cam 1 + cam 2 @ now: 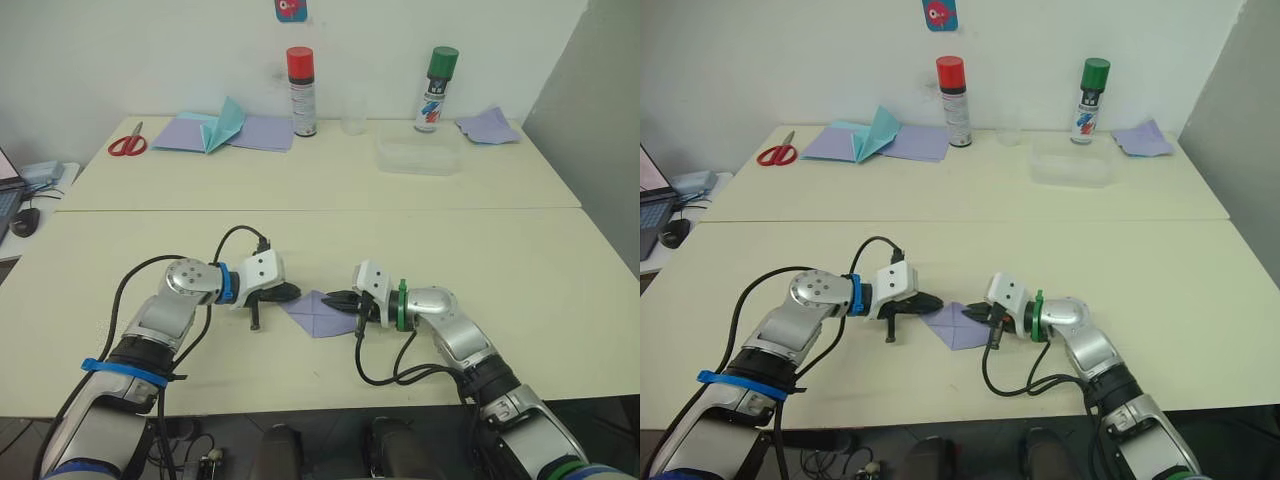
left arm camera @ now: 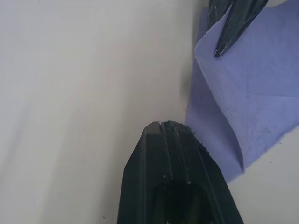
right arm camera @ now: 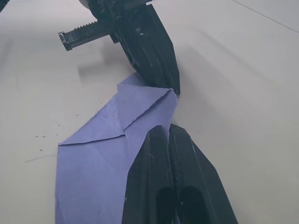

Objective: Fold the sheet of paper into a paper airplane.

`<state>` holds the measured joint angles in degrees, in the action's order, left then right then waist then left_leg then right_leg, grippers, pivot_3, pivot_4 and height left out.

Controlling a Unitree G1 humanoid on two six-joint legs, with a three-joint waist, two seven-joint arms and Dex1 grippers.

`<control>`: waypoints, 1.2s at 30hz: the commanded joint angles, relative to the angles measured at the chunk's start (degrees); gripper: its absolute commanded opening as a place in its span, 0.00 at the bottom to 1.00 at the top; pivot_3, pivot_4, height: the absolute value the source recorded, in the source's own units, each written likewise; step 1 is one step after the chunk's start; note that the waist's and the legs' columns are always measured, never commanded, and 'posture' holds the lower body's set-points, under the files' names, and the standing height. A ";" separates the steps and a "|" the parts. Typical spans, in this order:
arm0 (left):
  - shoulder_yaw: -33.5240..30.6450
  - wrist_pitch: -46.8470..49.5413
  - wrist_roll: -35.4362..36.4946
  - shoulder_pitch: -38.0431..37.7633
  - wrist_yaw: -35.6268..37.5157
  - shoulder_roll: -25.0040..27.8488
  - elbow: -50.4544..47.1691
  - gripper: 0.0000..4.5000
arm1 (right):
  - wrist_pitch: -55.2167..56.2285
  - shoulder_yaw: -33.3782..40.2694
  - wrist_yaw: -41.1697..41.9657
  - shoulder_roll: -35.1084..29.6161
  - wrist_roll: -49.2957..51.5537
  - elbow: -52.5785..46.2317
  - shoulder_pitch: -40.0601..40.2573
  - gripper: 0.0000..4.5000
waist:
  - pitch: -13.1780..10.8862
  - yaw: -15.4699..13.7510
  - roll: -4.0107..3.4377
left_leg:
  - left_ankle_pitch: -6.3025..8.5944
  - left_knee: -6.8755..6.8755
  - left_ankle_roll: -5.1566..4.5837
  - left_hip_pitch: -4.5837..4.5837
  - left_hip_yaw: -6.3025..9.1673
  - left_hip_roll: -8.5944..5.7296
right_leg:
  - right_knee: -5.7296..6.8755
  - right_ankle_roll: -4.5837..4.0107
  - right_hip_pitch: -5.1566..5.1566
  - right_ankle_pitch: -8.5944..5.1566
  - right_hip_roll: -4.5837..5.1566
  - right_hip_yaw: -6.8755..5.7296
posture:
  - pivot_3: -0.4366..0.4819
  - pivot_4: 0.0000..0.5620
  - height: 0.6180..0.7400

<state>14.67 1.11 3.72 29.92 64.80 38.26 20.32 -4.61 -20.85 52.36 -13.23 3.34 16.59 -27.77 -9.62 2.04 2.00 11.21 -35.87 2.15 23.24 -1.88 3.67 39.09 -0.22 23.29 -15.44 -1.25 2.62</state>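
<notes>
Both our jaws are together, left gripper (image 1: 285, 293) and right gripper (image 1: 335, 299) pressing the sheet of paper (image 1: 315, 312) at centre frame. We should slide along the fold firmly, keeping its edges aligned on the tabletop (image 1: 500, 260).

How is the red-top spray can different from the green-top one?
The red-capped spray can stands near the middle of the table's far edge, close to the flat lavender sheets; the green-capped spray can stands farther to the robot's right, behind the clear plastic tray. The red-capped one has a plain pale body; the green-capped one has a colourful label. Both stand upright, caps on.
</notes>
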 commanded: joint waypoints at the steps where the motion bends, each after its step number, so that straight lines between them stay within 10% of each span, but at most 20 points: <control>1: -2.72 -0.21 -1.30 -0.07 -3.43 0.80 -0.70 0.00 | 0.90 -0.70 -0.66 0.35 -1.56 0.62 -0.87 0.00 | -0.01 -0.01 0.01 | 0.00 0.00 0.00 0.02 0.01 0.00 | 0.00 0.00 0.01 0.00 0.00 -0.02 | 0.48 0.27 1.00; 15: -5.53 12.53 6.36 -9.81 -3.10 1.21 -26.06 0.00 | 0.74 -0.82 -0.77 0.52 -3.28 2.26 -1.88 0.00 | -0.05 -0.04 0.03 | 0.05 0.04 0.08 0.23 0.05 0.00 | -0.08 -0.07 0.16 -0.04 0.02 -0.02 | 0.48 0.27 1.00; 36: -3.87 13.10 4.55 -13.32 -5.77 -2.64 -13.06 0.00 | -0.48 0.10 -0.97 0.43 -3.52 1.64 -2.44 0.00 | -0.04 -0.12 0.03 | 0.05 0.00 0.07 0.17 0.05 0.00 | -0.05 -0.04 0.12 -0.03 0.01 -0.03 | 0.48 0.27 1.00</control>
<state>10.54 13.09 9.93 17.76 59.45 34.51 4.94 -4.44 -21.58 51.64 -12.55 -0.45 18.98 -29.85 -9.66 1.92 2.03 11.26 -35.88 2.23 23.40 -1.83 3.67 39.04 -0.25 23.40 -15.46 -1.24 2.59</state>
